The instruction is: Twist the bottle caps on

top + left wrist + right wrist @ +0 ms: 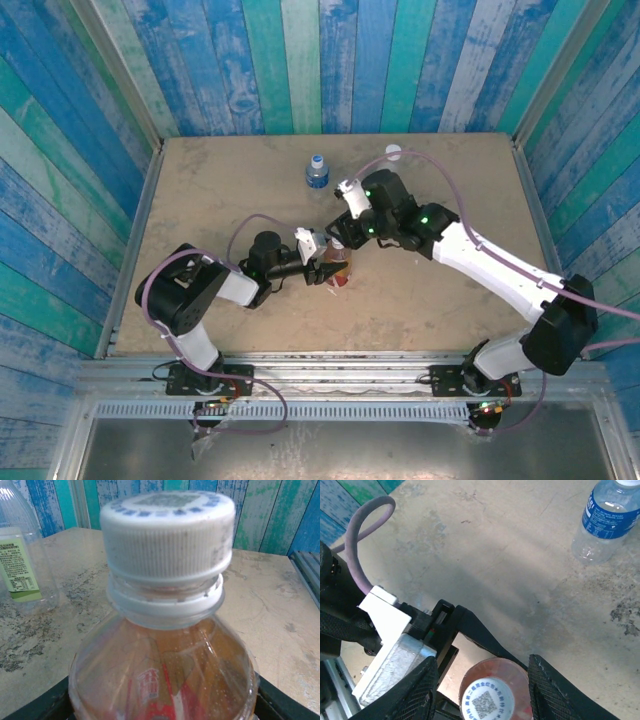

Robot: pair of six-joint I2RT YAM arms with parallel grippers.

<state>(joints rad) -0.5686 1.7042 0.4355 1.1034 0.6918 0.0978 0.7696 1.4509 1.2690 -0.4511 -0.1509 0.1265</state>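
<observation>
The right hand point(482, 667) hangs over the orange bottle point(160, 670), its two fingers point(422, 690) spread to either side of the white cap point(487, 702) with a gap on both sides, holding nothing. The left hand point(322, 268) comes in from the side and is closed around the bottle's body below the shoulder, keeping it upright near the middle of the table point(220, 180).

The cap sits on the neck above the collar ring; whether it is fully tight cannot be told. Its sides are ribbed, so that is probably the place to pinch it for turning. The printed top would offer no purchase. The bottle is thin clear plastic, likely light, and would dent under a hard squeeze, so the holding grip belongs on the body and should be firm rather than crushing.

A blue-labelled bottle point(610, 520) stands well apart towards the far side, and a bottle with a pale green label point(20, 555) stands off to one side. The table is a scuffed, stained tan board, enclosed by walls point(300, 60) of planks painted blue and green.
</observation>
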